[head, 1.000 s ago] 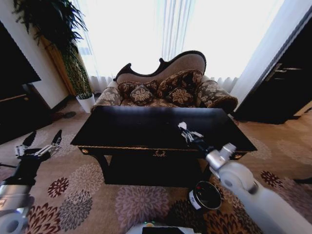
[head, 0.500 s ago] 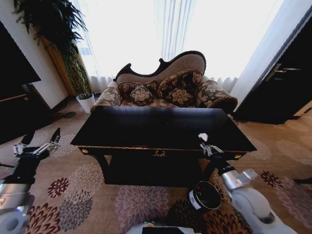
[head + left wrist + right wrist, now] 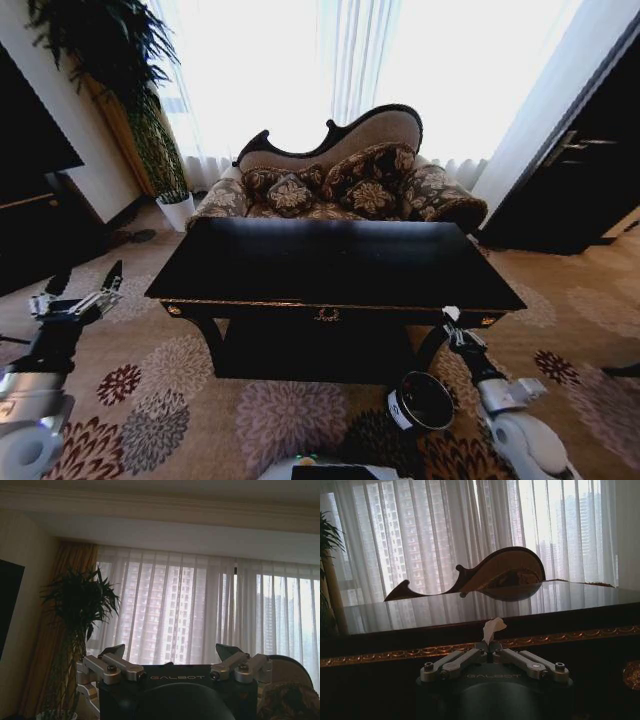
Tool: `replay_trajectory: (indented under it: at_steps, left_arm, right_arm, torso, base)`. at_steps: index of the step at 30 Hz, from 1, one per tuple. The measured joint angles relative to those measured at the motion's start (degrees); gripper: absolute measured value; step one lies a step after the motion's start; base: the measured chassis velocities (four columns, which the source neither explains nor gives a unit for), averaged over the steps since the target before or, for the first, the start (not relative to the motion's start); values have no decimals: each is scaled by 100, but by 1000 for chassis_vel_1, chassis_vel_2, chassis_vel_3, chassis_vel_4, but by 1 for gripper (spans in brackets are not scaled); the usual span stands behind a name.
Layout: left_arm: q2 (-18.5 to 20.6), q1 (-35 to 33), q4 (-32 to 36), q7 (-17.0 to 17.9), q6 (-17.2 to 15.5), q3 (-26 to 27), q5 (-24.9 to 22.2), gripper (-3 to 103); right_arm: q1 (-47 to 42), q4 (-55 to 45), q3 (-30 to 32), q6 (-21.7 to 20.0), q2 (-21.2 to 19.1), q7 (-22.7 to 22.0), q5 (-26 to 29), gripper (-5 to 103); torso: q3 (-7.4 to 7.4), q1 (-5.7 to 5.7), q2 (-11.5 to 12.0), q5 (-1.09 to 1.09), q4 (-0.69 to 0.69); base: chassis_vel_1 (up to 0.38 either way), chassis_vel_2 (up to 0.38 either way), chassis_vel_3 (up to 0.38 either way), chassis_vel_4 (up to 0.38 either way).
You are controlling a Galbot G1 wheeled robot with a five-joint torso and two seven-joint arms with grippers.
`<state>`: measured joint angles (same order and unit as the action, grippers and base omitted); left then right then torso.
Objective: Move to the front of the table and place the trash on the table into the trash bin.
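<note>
A white paper wad [image 3: 493,627] of trash stands pinched between the closed fingertips of the right gripper [image 3: 456,328], held in the air just off the front right corner of the table [image 3: 300,265], at about the height of its gold-trimmed front edge. In the right wrist view the wad rises upright above the meeting fingertips, with the table's trim band directly behind it. The trash bin [image 3: 422,401], a small black bucket with a white label, sits on the patterned carpet [image 3: 170,390] below and slightly to the left of that gripper, beside the table's front right leg. The glossy black tabletop reflects the window light. The left gripper [image 3: 76,296] hangs well off the table's left end, above the carpet, its fingers spread wide and holding nothing. Behind the table stands a carved sofa [image 3: 345,175] with patterned cushions, and a potted plant [image 3: 140,90] grows at the left.
</note>
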<state>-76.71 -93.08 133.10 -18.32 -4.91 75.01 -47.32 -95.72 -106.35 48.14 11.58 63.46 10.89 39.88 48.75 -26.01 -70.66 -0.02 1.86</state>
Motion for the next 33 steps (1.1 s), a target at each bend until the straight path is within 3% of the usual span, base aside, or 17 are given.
replay_trajectory:
  at_steps: [6,9,15,19,21,33]
  left_arm:
    - [-67,-33,56,-1,1,11,23,100]
    - [-66,-58,66,-1,8,48,26,100]
    - [-29,-125,80,-2,26,145,-17,100]
    - [-29,-156,96,-3,38,169,-30,100]
    - [-28,-183,97,-5,53,209,-52,100]
    - [-20,-226,85,-7,68,234,-34,100]
  right_arm:
    - [109,457,-244,190,70,35,-398,0]
    - [329,1236,-611,273,83,16,-722,0]
    - [818,2259,-1212,-3,65,-244,-637,0]
    - [1081,2727,-1323,53,14,-325,-995,0]
    - [1312,3286,-1375,224,-87,-329,-1443,0]
    - [2048,5384,-1890,122,-199,-470,-2163,0]
  torso:
    - [0,0,0,-1,0]
    - [0,0,0,2,0]
    - [0,0,1,1,0]
    - [0,0,0,1,-1]
    - [0,0,0,1,-1]
    - [0,0,0,2,1]
  base:
    - [0,0,0,0]
    - [0,0,0,0]
    - [0,0,0,0]
    - [0,0,0,0]
    - [0,0,0,0]
    - [0,0,0,0]
